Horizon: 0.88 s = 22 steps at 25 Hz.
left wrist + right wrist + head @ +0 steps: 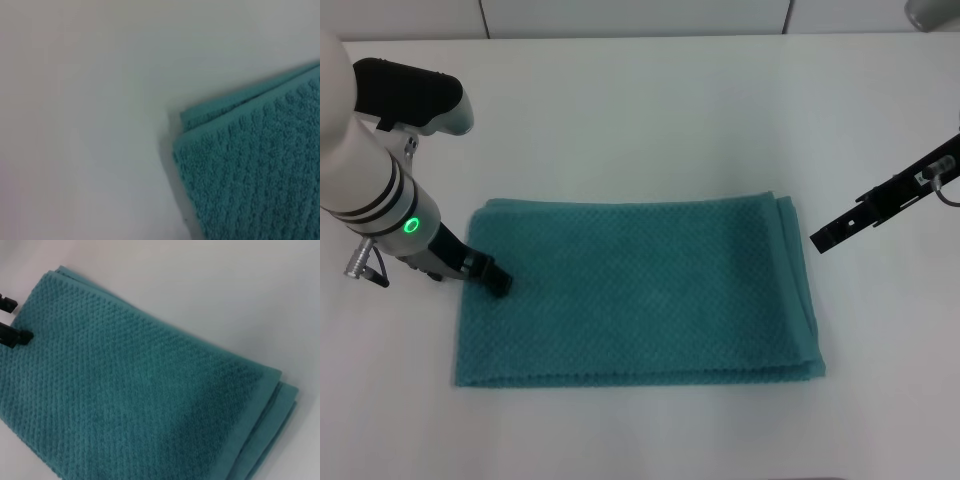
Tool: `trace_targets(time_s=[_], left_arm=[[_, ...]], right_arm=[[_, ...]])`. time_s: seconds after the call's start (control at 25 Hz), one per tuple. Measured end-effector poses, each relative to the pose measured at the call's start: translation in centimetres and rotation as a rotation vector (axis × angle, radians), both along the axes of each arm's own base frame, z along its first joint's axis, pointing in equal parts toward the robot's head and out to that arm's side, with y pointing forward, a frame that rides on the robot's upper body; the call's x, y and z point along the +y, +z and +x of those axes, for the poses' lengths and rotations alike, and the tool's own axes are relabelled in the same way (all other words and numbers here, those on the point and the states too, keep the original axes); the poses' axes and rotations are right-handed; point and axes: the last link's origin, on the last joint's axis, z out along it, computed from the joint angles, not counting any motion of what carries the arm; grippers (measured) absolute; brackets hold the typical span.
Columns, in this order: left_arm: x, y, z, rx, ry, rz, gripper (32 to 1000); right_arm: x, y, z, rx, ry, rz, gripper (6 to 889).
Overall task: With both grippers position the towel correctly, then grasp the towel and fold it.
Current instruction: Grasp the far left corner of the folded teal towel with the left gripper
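A teal towel (pixel 640 292) lies flat on a white counter (pixel 640 110), already doubled into layers, w/ stacked edges showing along its right side. The left tool (pixel 492 277) is low at the towel's left edge, tips on or just above the cloth near the far-left corner; its jaws are wide open. The right tool (pixel 823 240) hangs just off the towel's right edge, not touching it; its gap can't be read.

Likely step: getting both tools onto the short edges for a grasp. To do it well, each tool should catch all layers at matching corners, so the fold stays square and no layer slips out.

Hard to make out: whether the left tips actually touch fabric. The right arm is cut off at the frame edge. The left wrist view shows only one towel corner (pixel 250 165), no fingers.
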Motion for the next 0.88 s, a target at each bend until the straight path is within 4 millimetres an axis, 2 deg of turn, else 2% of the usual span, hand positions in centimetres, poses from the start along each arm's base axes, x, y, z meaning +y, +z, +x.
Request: trace_targets(time_s=[0.56,0.88], left_arm=[[0.03,0.02,0.17,-0.001,0.001,-0.004,796],[0.11,0.07,0.41,-0.004,-0.005,-0.003,635]], right_arm=[[-0.01,-0.01,0.01,0.0,0.0,0.0,874],[-0.07,-0.02,0.11,0.0,-0.004,-0.001,874]])
